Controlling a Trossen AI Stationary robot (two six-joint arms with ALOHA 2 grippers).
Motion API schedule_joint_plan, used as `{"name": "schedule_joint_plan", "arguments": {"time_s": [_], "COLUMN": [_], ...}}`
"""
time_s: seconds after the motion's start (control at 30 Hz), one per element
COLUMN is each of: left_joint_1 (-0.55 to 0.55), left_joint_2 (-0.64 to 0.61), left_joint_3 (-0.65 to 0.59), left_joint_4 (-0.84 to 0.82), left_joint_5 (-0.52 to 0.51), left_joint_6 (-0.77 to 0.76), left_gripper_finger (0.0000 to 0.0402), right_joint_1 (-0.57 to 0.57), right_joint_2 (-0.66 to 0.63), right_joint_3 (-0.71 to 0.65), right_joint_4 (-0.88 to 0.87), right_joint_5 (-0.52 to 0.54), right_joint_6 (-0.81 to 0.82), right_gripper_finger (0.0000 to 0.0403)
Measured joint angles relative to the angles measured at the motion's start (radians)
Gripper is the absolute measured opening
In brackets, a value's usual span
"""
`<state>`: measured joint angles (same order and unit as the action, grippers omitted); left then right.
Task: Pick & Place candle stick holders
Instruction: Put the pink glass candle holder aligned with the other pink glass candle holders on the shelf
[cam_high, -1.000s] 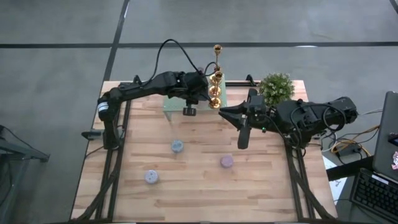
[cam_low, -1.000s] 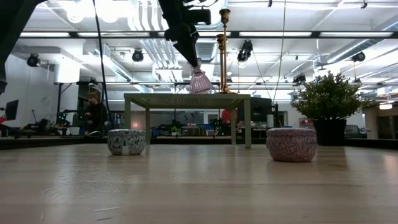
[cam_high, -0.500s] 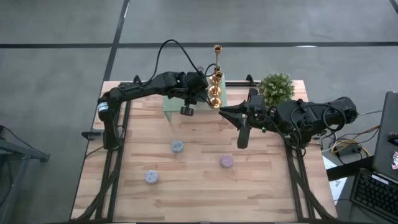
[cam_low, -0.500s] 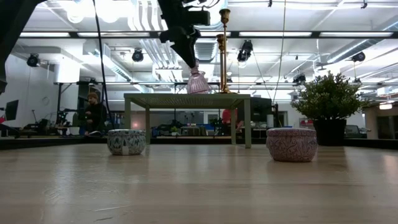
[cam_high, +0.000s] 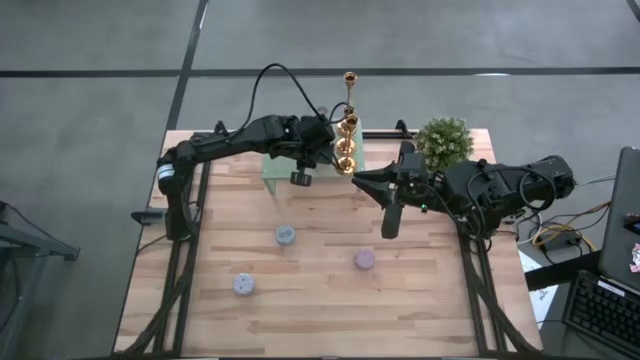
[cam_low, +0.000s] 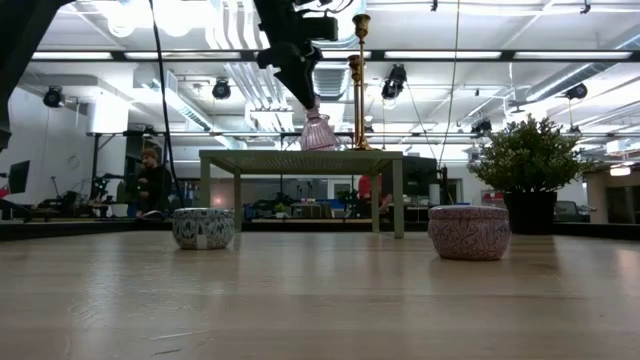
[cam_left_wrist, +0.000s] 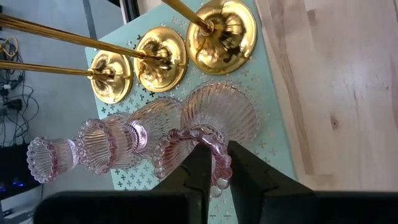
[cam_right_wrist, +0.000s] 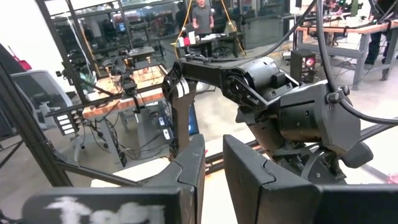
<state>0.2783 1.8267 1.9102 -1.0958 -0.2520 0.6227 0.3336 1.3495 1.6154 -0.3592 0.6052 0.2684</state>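
My left gripper (cam_left_wrist: 214, 149) is over the pale green mesh rack (cam_left_wrist: 267, 124), shut on a pink ribbed glass holder (cam_left_wrist: 217, 112). It shows in the low view (cam_low: 318, 130) on the rack top (cam_low: 300, 155). A taller pink glass holder (cam_left_wrist: 118, 140) and three gold candlesticks (cam_left_wrist: 160, 59) stand on the rack beside it by their round bases. The candlesticks also show in the high view (cam_high: 346, 130). My right gripper (cam_high: 388, 230) hangs shut and empty above the table, right of the rack. Three small pastel holders (cam_high: 285, 235) (cam_high: 364, 260) (cam_high: 244, 285) sit on the table. My left gripper pinches the pink glass holder's beaded top rim (cam_left_wrist: 219, 163), one finger inside the cup and one outside. The fingers come from above, slanting down. The holder stands upright with its ribbed foot (cam_left_wrist: 230, 109) at the rack's top; whether it rests there, I cannot tell.
A bushy potted plant (cam_high: 444, 140) stands at the table's far right, behind my right arm. The near half of the wooden table holds only the small holders, two of which show in the low view (cam_low: 203, 228) (cam_low: 468, 232). A laptop (cam_high: 625, 230) is beyond the right edge.
My left gripper has shifted a little toward the table's left with the pink glass holder over the rack, then kept still. The holder has stayed at the rack's top.
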Motion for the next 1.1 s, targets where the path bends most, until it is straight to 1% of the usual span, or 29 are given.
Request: {"name": "schedule_joint_plan", "arguments": {"time_s": [0.23, 0.33, 0.47, 0.77, 0.87, 1.1], "left_joint_1": [-0.001, -0.001, -0.001, -0.006, -0.006, -0.003], "left_joint_2": [0.000, 0.000, 0.000, 0.000, -0.018, -0.063], "left_joint_3": [0.000, -0.001, -0.001, 0.000, 0.000, 0.000], "left_joint_4": [0.002, 0.002, 0.005, -0.009, -0.024, 0.040], "left_joint_5": [0.000, -0.001, -0.001, -0.005, -0.003, -0.002], "left_joint_6": [-0.032, -0.038, -0.051, -0.140, -0.176, -0.199], "left_gripper_finger": [0.0077, 0.0085, 0.0087, 0.0087, 0.0087, 0.0088], "right_joint_1": [0.000, 0.000, 0.000, 0.000, 0.000, 0.000], "right_joint_2": [0.000, 0.000, 0.000, 0.000, 0.000, 0.001], "right_joint_3": [0.000, 0.000, 0.000, 0.000, 0.000, -0.001], "right_joint_4": [0.000, 0.000, 0.000, 0.000, -0.002, -0.004], "right_joint_5": [0.000, 0.000, 0.000, 0.000, 0.000, -0.001], "right_joint_6": [0.000, 0.000, 0.000, 0.004, 0.005, 0.010], "right_gripper_finger": [0.0052, 0.0052, 0.0052, 0.0052, 0.0052, 0.0052]}}
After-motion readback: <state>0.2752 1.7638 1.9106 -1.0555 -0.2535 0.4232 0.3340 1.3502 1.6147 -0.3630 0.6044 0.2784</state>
